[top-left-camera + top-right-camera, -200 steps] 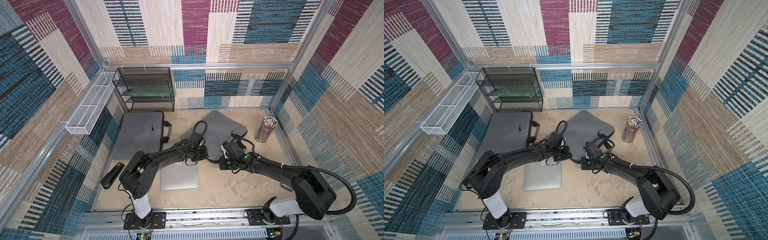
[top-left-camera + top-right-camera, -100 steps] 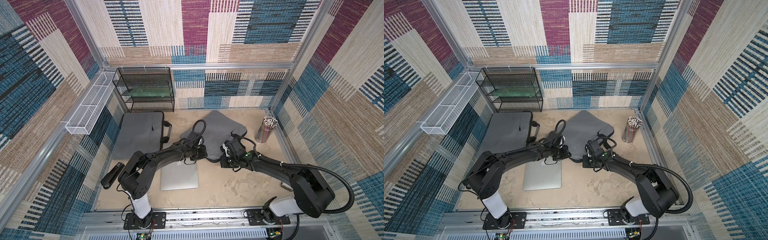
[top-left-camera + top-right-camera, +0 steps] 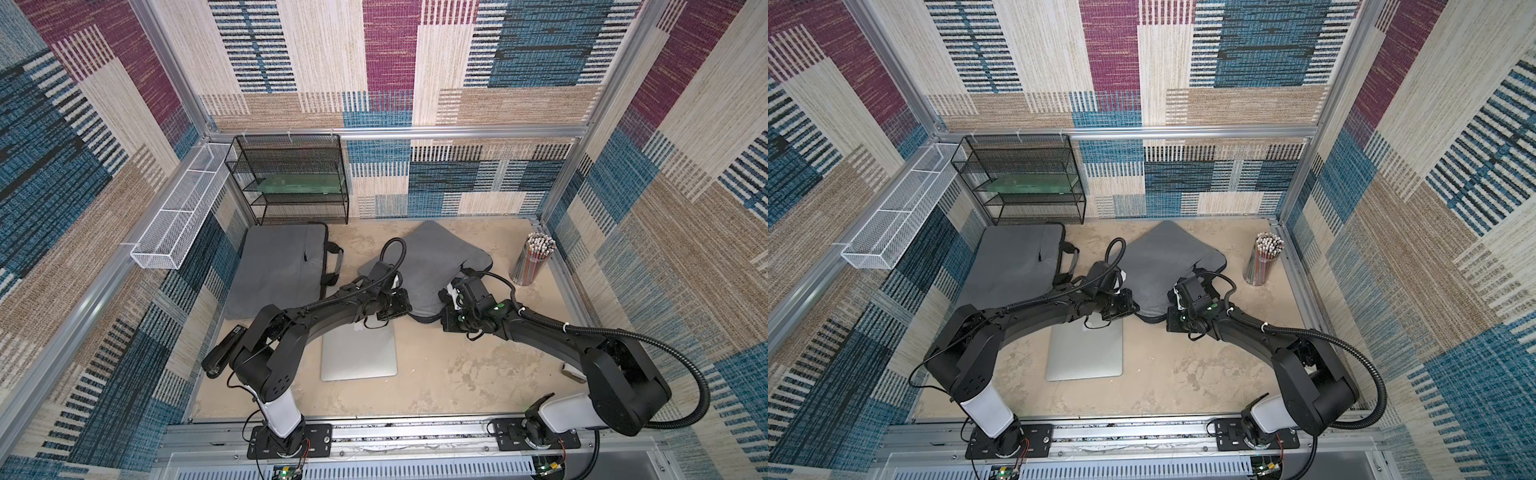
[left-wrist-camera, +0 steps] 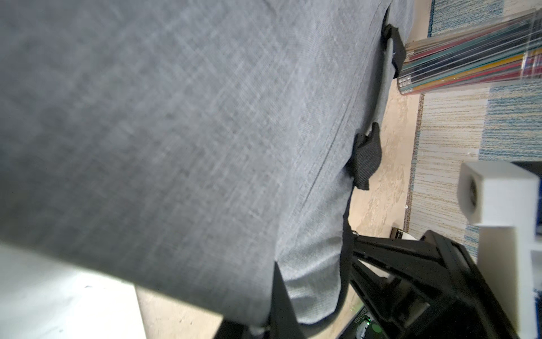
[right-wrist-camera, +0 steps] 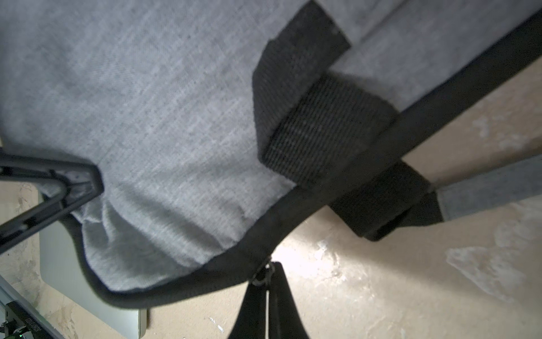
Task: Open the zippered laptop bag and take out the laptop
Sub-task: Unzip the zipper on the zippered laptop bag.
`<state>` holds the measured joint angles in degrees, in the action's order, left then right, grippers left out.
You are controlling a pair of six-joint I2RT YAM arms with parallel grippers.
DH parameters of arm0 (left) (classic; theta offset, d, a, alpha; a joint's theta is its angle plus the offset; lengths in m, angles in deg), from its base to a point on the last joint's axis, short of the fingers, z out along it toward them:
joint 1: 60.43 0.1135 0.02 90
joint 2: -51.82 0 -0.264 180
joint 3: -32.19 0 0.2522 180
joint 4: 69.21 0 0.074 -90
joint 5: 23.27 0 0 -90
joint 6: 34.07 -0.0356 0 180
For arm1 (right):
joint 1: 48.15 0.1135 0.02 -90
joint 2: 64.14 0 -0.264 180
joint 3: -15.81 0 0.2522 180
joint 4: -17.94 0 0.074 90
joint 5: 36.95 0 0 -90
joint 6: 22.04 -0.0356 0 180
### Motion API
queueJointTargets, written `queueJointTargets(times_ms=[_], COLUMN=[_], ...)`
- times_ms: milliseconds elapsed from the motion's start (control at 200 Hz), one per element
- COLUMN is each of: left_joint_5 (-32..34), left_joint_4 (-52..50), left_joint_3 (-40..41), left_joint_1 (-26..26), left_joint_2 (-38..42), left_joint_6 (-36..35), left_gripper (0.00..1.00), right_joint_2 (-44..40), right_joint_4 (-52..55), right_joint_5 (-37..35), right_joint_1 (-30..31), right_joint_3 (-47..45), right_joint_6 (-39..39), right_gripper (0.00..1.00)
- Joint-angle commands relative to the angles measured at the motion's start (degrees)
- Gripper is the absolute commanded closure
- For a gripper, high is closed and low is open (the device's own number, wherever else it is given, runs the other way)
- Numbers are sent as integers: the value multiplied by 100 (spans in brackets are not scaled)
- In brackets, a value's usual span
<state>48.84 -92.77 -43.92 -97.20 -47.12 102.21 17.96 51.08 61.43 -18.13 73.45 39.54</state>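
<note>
The grey laptop bag lies crumpled mid-table, its near edge lifted. My left gripper is shut on the fabric at the bag's near-left corner; one finger is hidden under the cloth. My right gripper is shut on the metal zipper pull on the black zipper band. A silver laptop lies flat on the table in front of the bag, its far edge under the left gripper.
A second grey bag lies flat at the back left, in front of a black mesh shelf. There is a white wire basket on the left wall, a black stapler at the left edge, and a pencil cup at the back right.
Both grippers have shifted slightly toward the back, taking the bag's near edge with them. Both grips are unchanged and the laptop has not moved.
</note>
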Motion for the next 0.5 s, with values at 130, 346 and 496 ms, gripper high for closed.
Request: queueJointTargets(times_ms=[130,346,496], left_joint_5=[532,534,532], left_joint_4=[-259,-268,-277], left_joint_3=[80,100,100], left_joint_1=[118,179,222], left_joint_2=[155,193,193], left_joint_6=[-213,-253,-282], left_gripper=[100,100,100], right_joint_2=[-41,-45,-19], right_joint_4=[424,553,611], right_joint_5=[-642,-791,-869], right_joint_1=[-106,-137,-163], right_joint_3=[-15,-12,-36], right_joint_6=[-58,-36,-23], right_gripper=[100,100,100])
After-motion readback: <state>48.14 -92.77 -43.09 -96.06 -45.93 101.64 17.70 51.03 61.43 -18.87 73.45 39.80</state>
